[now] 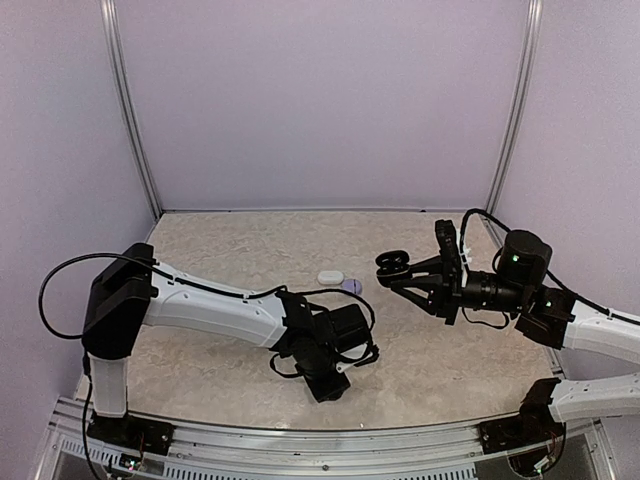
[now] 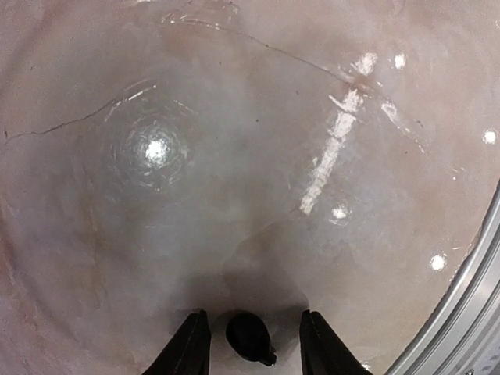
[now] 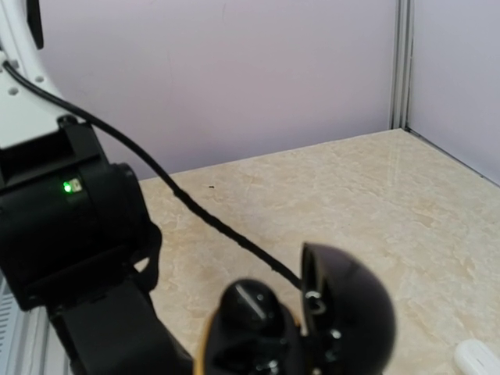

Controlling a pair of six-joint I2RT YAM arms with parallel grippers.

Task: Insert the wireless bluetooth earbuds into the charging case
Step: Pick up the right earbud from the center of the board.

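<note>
A black earbud [image 2: 248, 336] lies on the marble table between the fingers of my left gripper [image 2: 254, 314], which points straight down near the front edge. Its jaws stand open with a gap on each side of the earbud. My right gripper [image 1: 412, 276] is shut on a black charging case [image 1: 393, 263] and holds it above the table at mid right. The case's lid [image 3: 349, 312] is swung open beside its base [image 3: 254, 316]. I can see a black earbud in one of the case's wells.
A white case [image 1: 330, 277] and a lavender case [image 1: 352, 285] lie side by side at the table's middle, between the two grippers. The metal front rail [image 2: 469, 312] runs close to the left gripper. Purple walls enclose the table.
</note>
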